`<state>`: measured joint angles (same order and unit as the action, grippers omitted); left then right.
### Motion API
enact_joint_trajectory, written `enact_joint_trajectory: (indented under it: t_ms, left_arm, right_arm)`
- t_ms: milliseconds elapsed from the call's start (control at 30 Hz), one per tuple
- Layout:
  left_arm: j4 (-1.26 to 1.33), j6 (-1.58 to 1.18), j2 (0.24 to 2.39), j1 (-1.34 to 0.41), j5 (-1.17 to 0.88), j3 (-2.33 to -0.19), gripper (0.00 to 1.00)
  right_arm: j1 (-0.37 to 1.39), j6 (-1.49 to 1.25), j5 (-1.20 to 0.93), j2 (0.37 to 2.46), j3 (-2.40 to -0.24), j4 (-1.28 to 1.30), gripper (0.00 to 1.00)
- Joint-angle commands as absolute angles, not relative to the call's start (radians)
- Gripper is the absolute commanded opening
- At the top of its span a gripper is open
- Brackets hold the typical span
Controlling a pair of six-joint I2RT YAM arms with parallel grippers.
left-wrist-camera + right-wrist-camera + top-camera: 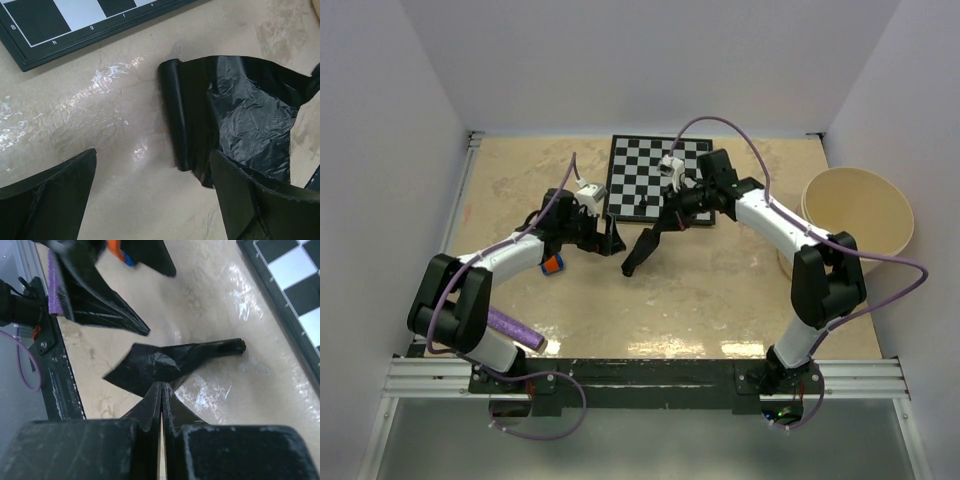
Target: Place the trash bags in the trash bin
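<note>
while the right gripper (161, 390) pinches an edge of the thin glossy black plastic trash bag (155, 365) | left gripper (152, 154) wide open, empty | rolled end (175, 115) hanging in front of its fingers (60, 190)

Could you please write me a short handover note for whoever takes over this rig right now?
Left gripper: jaws open, poised near the rolled end of the trash bag, not closed on it.
Right gripper: jaws shut on the edge of the bag's unrolled film.
The bag hangs partly unrolled just in front of the chessboard, with its roll end off the table. The trash bin stands at the table's right side; no black film shows inside it.
Done: bag gripped by the right arm.
Left: carry it to the bin and release it inside.
</note>
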<state>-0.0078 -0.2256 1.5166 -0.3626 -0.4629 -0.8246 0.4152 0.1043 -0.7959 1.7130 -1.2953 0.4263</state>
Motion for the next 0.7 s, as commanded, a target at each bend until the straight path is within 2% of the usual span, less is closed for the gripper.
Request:
enact_joint_trajectory:
  t_ms: [0,367,667]
  left_arm:
    - [0.135,-0.311,1.565,-0.334,-0.572,-0.808,0.97]
    - [0.146,-0.359,1.69,-0.282,-0.583,-0.877,0.89]
    - [0.137,-0.367,1.761,-0.279,-0.581,-0.928,0.76]
  right_arm:
    - [0.41,0.132,-0.885,1.641,-1.408,0.41,0.0]
    - [0.411,0.212,-0.897,1.575,-1.627,0.504,0.0]
    - [0.41,0.209,-0.885,1.549,-1.736,0.538,0.0]
